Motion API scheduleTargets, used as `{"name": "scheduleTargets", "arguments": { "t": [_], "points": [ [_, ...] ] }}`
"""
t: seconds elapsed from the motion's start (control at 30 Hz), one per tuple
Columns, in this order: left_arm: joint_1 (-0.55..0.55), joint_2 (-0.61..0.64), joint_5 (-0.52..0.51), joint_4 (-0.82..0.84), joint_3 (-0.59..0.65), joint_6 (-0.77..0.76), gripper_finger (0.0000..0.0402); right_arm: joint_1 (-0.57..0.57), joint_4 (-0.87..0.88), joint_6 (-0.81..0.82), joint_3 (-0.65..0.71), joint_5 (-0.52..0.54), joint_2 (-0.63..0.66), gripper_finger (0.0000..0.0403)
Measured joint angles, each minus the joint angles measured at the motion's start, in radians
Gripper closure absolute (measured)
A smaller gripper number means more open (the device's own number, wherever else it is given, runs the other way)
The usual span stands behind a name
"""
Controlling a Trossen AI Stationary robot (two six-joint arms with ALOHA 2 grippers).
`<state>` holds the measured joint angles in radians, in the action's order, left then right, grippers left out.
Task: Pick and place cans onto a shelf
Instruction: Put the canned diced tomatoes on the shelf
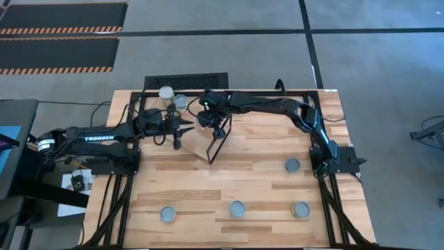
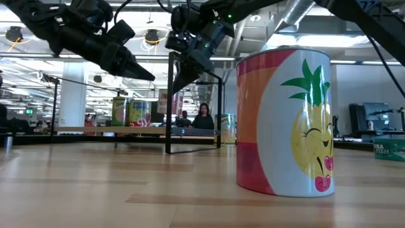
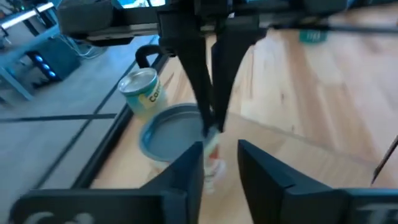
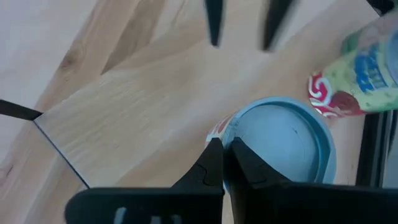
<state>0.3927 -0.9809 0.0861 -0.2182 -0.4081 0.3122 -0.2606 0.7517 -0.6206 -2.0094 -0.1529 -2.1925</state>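
Standing on the striped butcher-block bench (image 1: 250, 187) are several small round cans with dull silvery tops: three in a row along the near edge (image 1: 237, 208), one off toward the right arm's base (image 1: 292, 165), and two at the far edge (image 1: 166, 93). The close one (image 2: 286, 123) wears a smiling cartoon pineapple on orange and pink bands. The shelf (image 1: 200, 144), pale smooth plywood with a thin black wire frame, sits angled toward the far left of the bench. The right hand (image 4: 222, 163) has its dark fingers pinched almost together on the rim of a blue-grey can top (image 4: 280, 146) above the shelf. The left hand (image 3: 219, 163) hovers opposite, fingers apart, holding nothing.
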Motion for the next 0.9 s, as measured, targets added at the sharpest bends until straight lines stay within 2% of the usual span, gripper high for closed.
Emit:
{"name": "scheduleTargets", "arguments": {
  "t": [0.13,0.23,0.43,0.77,0.9],
  "points": [
    [-0.001,-0.004,-0.012,0.101,-0.054,0.104,0.0275,0.017,0.002,-0.033,0.000,-0.001,0.000,0.0388],
    [-0.015,-0.003,-0.012,0.171,-0.082,0.167,0.0267,0.029,0.003,-0.051,0.000,-0.001,0.000,0.0388],
    [-0.077,-0.003,-0.002,0.208,-0.088,0.226,0.0273,0.051,-0.001,-0.069,0.000,-0.002,0.000,0.0388],
    [-0.138,-0.001,-0.113,0.212,-0.091,0.271,0.0287,0.077,0.045,-0.093,-0.080,0.000,0.000,0.0388],
    [-0.147,-0.001,-0.119,0.214,-0.091,0.280,0.0288,0.084,0.067,-0.103,-0.095,-0.002,0.000,0.0388]
  ]
}}
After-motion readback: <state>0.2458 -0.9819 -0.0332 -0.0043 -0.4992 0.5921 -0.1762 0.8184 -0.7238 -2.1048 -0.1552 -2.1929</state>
